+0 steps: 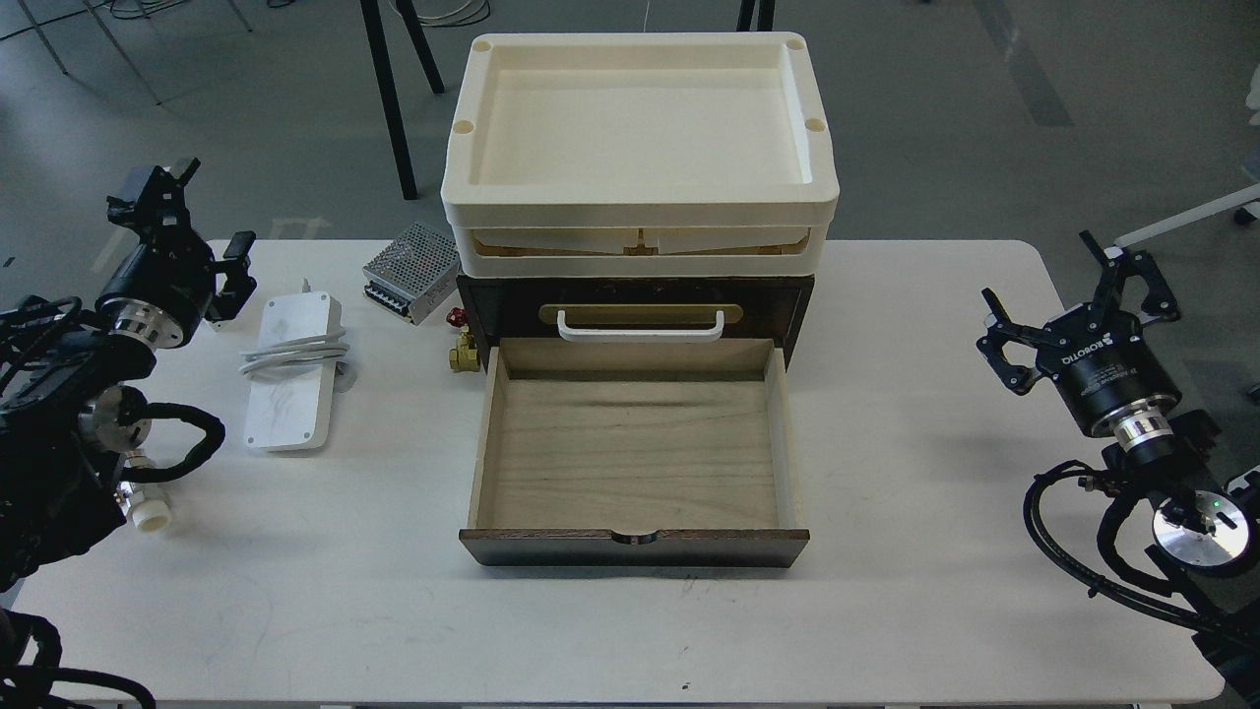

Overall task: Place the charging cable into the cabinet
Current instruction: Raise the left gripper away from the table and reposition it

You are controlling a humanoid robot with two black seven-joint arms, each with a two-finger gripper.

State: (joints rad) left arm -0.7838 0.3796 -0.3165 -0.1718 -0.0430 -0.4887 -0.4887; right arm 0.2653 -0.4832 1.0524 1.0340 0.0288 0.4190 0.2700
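The charging cable point(292, 372) is a flat white block with a white cord wound round its middle, lying on the table left of the cabinet. The cabinet point(635, 305) is dark brown with a white handle point(640, 328). Its light wood drawer point(635, 453) is pulled out toward me and holds nothing. My left gripper point(187, 236) hovers open, up and to the left of the charging cable, holding nothing. At the right edge of the table my right gripper point(1078, 290) stands open and empty.
Cream plastic trays point(640, 148) are stacked on the cabinet. A silver perforated metal box point(411, 272) lies behind the cable, and a small brass valve with a red knob point(462, 347) sits by the cabinet's left side. The white table point(886, 611) ends close to both arms.
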